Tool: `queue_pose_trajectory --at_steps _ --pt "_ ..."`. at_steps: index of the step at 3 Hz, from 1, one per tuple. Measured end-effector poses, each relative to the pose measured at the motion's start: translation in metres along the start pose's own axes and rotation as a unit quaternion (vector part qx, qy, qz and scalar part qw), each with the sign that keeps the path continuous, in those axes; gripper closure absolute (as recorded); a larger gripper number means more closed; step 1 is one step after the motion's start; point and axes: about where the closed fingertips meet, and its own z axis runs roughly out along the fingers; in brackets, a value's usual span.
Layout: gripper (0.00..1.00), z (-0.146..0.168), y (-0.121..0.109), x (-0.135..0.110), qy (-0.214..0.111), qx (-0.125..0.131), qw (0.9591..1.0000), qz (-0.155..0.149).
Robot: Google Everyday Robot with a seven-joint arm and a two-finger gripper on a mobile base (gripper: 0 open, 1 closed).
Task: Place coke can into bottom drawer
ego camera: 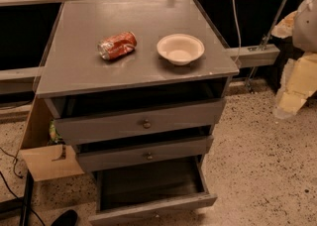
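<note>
The coke can (pixel 117 45) lies on its side on the grey cabinet top (pixel 99 71), left of centre; it is red-orange with a silver end facing left. The bottom drawer (pixel 153 207) is pulled far out at the foot of the cabinet, and its dark interior shows nothing inside. My gripper (pixel 292 96) is on the pale arm at the right edge of the view, well right of the cabinet and higher than the cabinet top. It is far from the can and holds nothing that I can see.
A cream bowl (pixel 180 48) stands right of the can. Two shallower drawers with brass knobs (pixel 146 124) sit slightly open above the bottom one. A cardboard flap (pixel 49 163) hangs at the cabinet's left. Cables and a black object (pixel 64 218) lie on the speckled floor.
</note>
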Motion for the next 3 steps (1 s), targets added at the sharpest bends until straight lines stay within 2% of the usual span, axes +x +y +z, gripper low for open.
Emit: queue_pose_trajectory --at_steps 1,2,3 --pt "0.00 0.000 0.000 0.000 0.000 0.000 1.0000 0.000" --pt "0.00 -0.003 0.000 -0.012 -0.006 0.029 0.9989 -0.038" --pt "0.00 -0.001 -0.006 -0.053 -0.020 0.084 0.9851 -0.149"
